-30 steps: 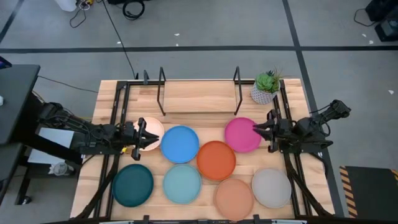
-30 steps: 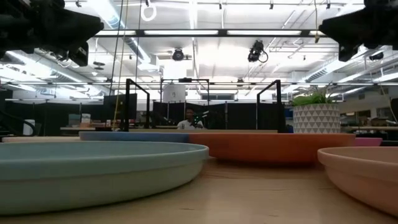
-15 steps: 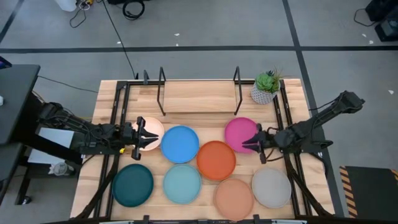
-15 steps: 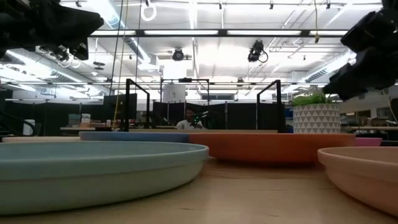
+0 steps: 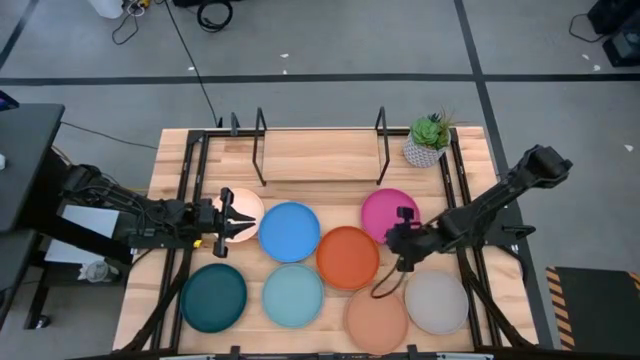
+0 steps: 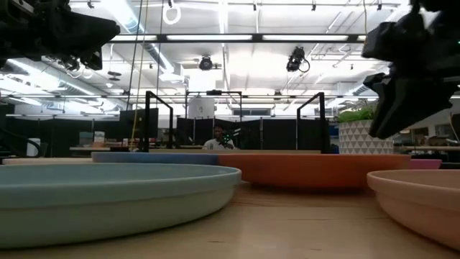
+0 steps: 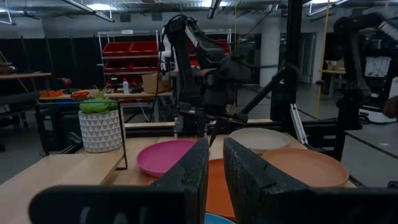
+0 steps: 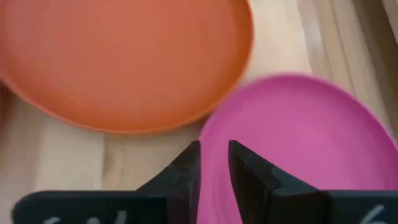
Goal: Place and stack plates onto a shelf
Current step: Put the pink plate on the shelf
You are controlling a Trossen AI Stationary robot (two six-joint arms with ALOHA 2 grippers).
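Several plates lie flat on the tabletop: cream-pink (image 5: 248, 204), blue (image 5: 289, 231), magenta (image 5: 383, 210), orange (image 5: 347, 257), dark teal (image 5: 213, 297), light blue (image 5: 293, 295), peach (image 5: 376, 318) and grey (image 5: 437, 302). The shelf (image 5: 320, 155) stands at the table's far side with nothing on it. My right gripper (image 5: 392, 239) slants down above the magenta plate's near-left rim (image 8: 208, 149), beside the orange plate (image 8: 124, 56); it is open, with the rim below the gap. My left gripper (image 5: 232, 218) hovers level over the cream-pink plate, its fingers (image 7: 199, 168) a narrow slit apart around nothing.
A small potted plant (image 5: 428, 140) stands at the shelf's right end. Black frame rails run along the table's left (image 5: 188, 200) and right (image 5: 462, 190) sides. The plates lie close together, some nearly rim to rim. In the low view my right gripper (image 6: 392, 119) hangs a little above the plates.
My right gripper has swung from the table's right edge toward the left and near side, come down a long way and tipped from level to slanting downward, so it now stands over the magenta plate's rim next to the orange plate. No plate has moved.
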